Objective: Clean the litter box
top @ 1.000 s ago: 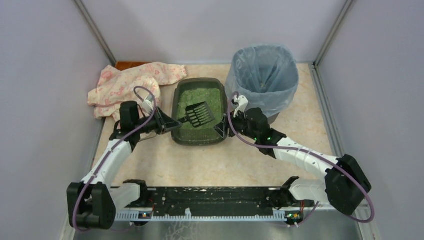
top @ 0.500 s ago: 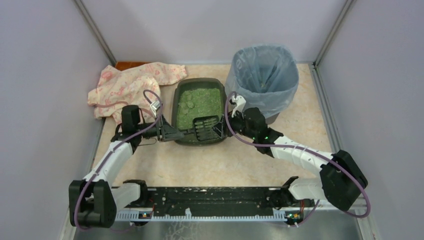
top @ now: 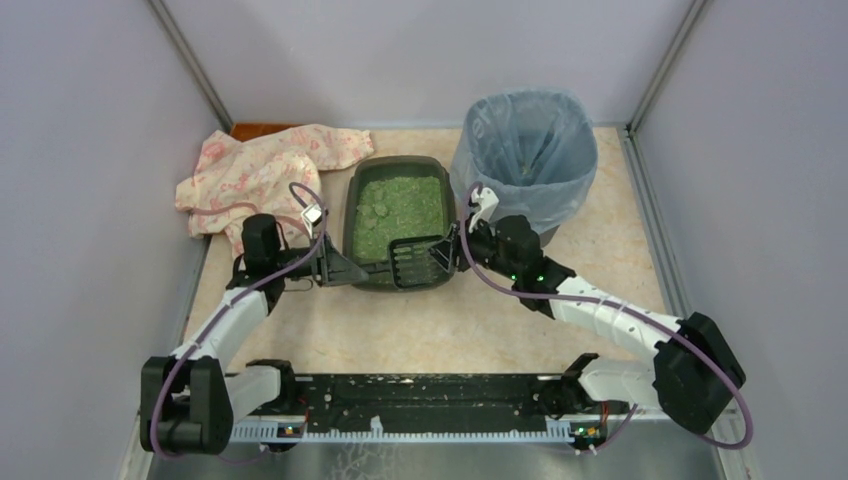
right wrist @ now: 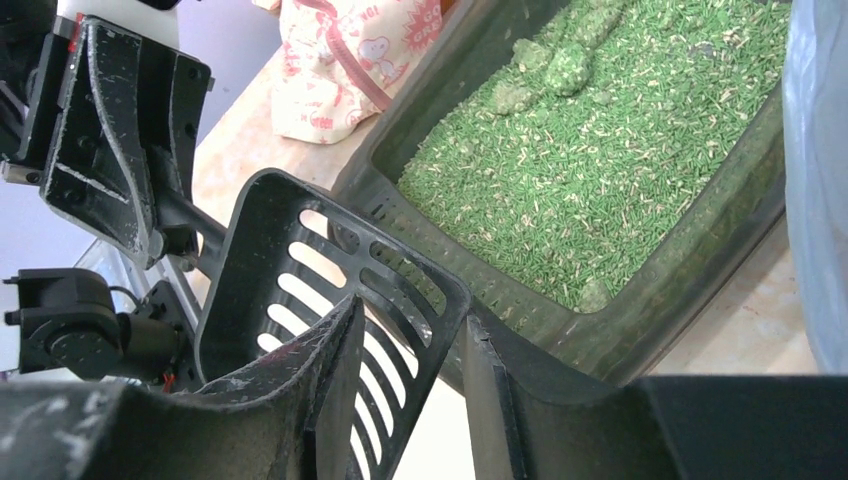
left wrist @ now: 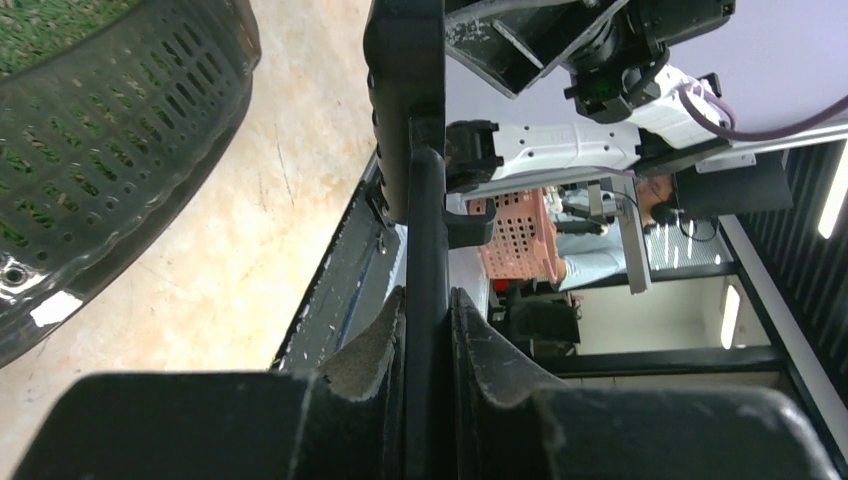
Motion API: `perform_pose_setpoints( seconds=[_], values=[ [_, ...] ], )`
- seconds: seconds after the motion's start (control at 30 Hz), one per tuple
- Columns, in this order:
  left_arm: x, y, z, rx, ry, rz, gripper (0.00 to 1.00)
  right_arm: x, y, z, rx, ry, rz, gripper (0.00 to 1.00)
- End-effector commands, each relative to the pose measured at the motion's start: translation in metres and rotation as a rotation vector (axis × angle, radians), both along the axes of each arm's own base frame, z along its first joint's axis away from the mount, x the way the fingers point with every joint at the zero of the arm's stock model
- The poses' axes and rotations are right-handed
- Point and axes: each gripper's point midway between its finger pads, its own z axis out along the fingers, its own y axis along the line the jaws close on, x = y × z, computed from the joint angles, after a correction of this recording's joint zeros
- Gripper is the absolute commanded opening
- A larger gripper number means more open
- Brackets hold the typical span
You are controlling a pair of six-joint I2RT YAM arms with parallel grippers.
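The litter box (top: 350, 215) is a dark grey-green tray holding green litter (right wrist: 620, 150) with a few clumps (right wrist: 560, 60) along its left side. My left gripper (top: 340, 268) is shut on the handle (left wrist: 425, 220) of the black slotted scoop (top: 415, 262), which stands tilted at the box's near end. My right gripper (top: 447, 255) is at the scoop's right edge. In the right wrist view its fingers (right wrist: 410, 330) are apart with the scoop's rim (right wrist: 450, 300) between them. The box wall also shows in the left wrist view (left wrist: 120, 170).
A round bin lined with a blue-grey bag (top: 525, 150) stands right of the box, close behind my right gripper. A pink patterned cloth (top: 260, 170) lies at the back left. Grey walls close in both sides and the back.
The scoop has moved from over the middle of the litter to the box's near end. My left gripper drew back toward me with it. My right gripper now has the scoop's right edge between its fingers.
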Motion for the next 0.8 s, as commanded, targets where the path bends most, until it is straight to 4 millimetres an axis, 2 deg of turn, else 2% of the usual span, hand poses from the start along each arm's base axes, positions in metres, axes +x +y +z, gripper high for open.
perform_pose_setpoints(
  seconds=[0.0,0.2,0.37,0.5,0.53,0.73,0.77],
  values=[
    [-0.003,0.0,0.015,-0.039,-0.084,-0.032,0.0,-0.009,0.003,0.026,0.073,-0.069,0.034,0.4],
    [-0.003,-0.001,0.023,-0.06,-0.119,-0.032,0.0,-0.012,0.001,0.02,0.065,-0.061,0.034,0.38],
    [-0.001,-0.001,0.025,-0.063,-0.125,-0.035,0.0,-0.012,0.0,0.022,0.068,-0.063,0.033,0.22],
    [0.0,-0.001,0.023,-0.061,-0.121,-0.03,0.0,-0.015,0.002,0.024,0.073,-0.072,0.056,0.02],
    [0.001,-0.001,0.022,-0.06,-0.117,-0.023,0.0,-0.016,0.003,0.025,0.076,-0.08,0.068,0.0],
    [0.011,-0.001,0.006,-0.033,-0.065,0.03,0.01,-0.021,0.002,0.027,0.071,-0.088,0.088,0.0],
    [0.013,-0.001,0.005,-0.03,-0.064,0.038,0.05,-0.021,0.002,0.027,0.068,-0.092,0.088,0.0]
  ],
)
